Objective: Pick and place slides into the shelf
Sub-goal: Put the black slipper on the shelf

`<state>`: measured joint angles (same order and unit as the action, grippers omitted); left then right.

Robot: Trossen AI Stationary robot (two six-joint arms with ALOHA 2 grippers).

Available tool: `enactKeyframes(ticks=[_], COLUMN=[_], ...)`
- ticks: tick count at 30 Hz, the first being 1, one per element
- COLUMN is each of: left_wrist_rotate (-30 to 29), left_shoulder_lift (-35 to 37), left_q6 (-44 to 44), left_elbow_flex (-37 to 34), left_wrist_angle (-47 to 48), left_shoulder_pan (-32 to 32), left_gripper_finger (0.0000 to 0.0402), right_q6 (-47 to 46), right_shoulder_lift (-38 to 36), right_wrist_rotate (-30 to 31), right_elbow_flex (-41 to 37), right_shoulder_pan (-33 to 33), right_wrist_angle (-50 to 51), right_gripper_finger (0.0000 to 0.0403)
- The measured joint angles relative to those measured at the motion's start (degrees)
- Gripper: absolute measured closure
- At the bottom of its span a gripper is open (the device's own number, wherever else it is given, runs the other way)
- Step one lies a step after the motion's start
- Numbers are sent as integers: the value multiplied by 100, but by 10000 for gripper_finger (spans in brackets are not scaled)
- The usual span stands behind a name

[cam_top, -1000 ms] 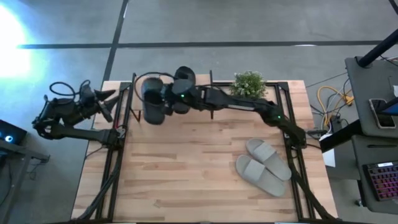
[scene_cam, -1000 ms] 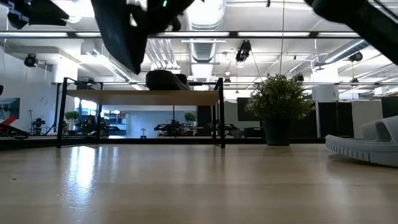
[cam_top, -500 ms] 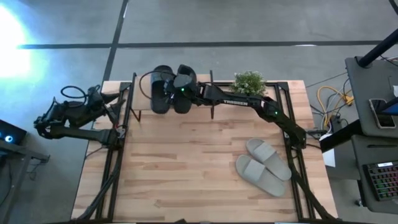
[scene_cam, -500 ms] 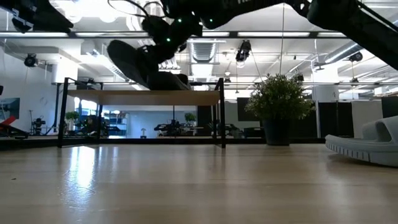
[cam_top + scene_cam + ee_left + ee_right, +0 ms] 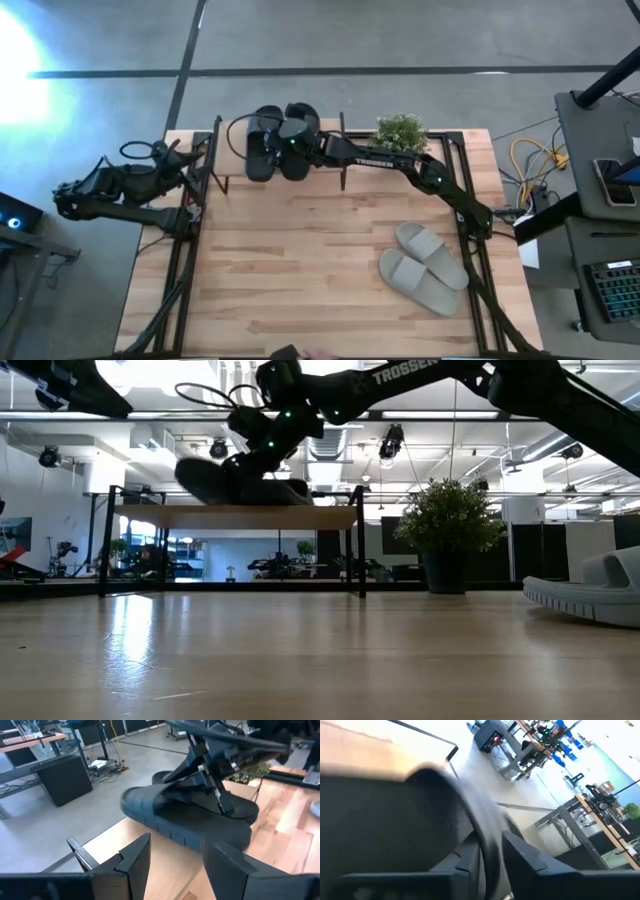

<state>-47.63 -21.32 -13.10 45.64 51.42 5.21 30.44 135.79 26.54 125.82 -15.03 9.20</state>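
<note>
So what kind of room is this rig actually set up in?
Most likely an open robotics lab or workshop: exposed ceiling ducts with strip lights, other workbenches with gear on a grey concrete floor, and a desk with a keyboard beside the table.

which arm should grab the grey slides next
The right arm, probably. The grey slides lie on the table's right side, near its base. The right gripper is already opening at a black slide at the shelf, so it must finish there first. The left gripper, open, sits off the left edge.
</note>
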Motion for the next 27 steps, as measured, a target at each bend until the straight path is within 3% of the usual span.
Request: enactKeyframes(ticks=[11, 19, 27], left_wrist_rotate=[-54, -40, 15], left_shoulder_lift=[49, -78, -562], left_q6=[-12, -20, -7], left_elbow_flex=[-8, -6, -25], left_wrist_angle=[-181, -519, -503], left_shoulder_pan=[0, 0, 0], left_gripper_finger=[243, 243, 243], right_q6=[-17, -24, -370], right_shoulder_lift=[-107, -166, -173], right_wrist_rotate=[123, 1065, 1121], right_elbow_flex=[24, 33, 33], right_shoulder_pan=[27, 119, 149], right_wrist_angle=[177, 224, 720], right_gripper_finger=[229, 216, 217])
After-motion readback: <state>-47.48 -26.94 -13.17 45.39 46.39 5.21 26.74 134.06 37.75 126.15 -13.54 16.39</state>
